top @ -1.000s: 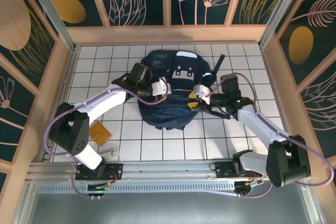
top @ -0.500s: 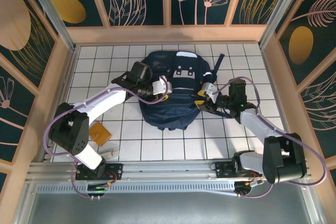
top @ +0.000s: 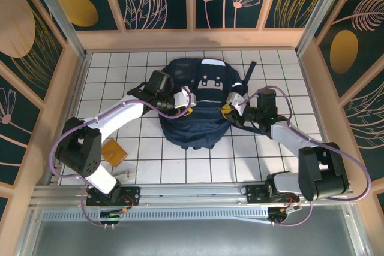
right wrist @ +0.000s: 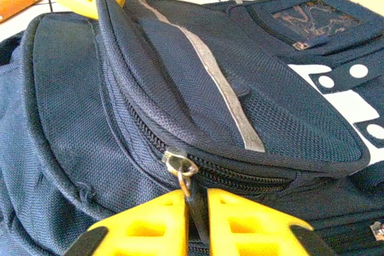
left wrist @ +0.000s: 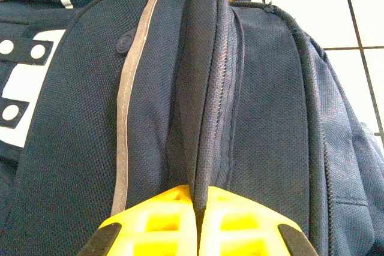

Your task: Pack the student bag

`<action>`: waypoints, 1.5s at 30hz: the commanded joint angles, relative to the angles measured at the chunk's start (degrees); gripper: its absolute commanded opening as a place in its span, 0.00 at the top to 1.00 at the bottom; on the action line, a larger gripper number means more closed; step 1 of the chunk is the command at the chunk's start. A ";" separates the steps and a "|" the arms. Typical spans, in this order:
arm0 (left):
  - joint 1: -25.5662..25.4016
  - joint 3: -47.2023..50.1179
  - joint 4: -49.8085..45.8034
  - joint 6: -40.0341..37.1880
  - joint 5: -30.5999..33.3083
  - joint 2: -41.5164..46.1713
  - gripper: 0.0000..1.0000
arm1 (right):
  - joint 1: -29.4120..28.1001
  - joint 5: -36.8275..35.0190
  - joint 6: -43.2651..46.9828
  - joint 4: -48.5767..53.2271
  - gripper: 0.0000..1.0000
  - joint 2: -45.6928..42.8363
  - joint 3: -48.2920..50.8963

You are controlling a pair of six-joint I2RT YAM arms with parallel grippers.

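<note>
The student bag (top: 195,103), a large dark navy backpack with pale stripes, lies flat in the middle of the white tiled table. My left gripper (top: 187,101) sits at the bag's left side, shut on a raised fold of the bag's fabric (left wrist: 204,118) beside a zip line; the yellow fingers (left wrist: 162,214) pinch it tight. My right gripper (top: 227,109) is at the bag's right side, shut on the black pull tab (right wrist: 198,220) that hangs from the metal zip slider (right wrist: 177,161). The zip behind the slider (right wrist: 240,178) looks open.
A flat tan item (top: 114,151) lies on the tiles by the left arm's base, with a small white object (top: 129,175) nearer the front rail. Wooden walls with patterned panels (top: 192,37) enclose the table on three sides. The bag's black strap (top: 249,73) trails toward the back right.
The right gripper has edged down against the bag and closed its jaws on the zip pull. The left gripper keeps its hold on the fabric fold and has not moved.
</note>
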State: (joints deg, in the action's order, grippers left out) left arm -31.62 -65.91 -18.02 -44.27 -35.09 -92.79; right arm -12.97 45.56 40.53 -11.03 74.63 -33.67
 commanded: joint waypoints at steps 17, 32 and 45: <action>-0.53 -2.50 3.17 2.80 -0.97 0.87 1.00 | -9.21 2.74 16.51 29.86 1.00 -1.94 -14.18; -0.55 1.39 12.23 13.23 -8.06 3.18 1.00 | -24.72 -10.50 -41.43 0.17 1.00 10.53 -17.47; 0.63 3.62 9.95 19.98 -7.93 9.38 0.54 | -23.41 -13.01 -0.54 22.74 0.62 -6.05 -16.98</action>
State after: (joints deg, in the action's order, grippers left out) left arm -30.44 -63.33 -11.62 -29.58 -36.67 -87.48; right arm -36.49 32.97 19.84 2.33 70.96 -47.31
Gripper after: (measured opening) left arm 0.431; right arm 0.364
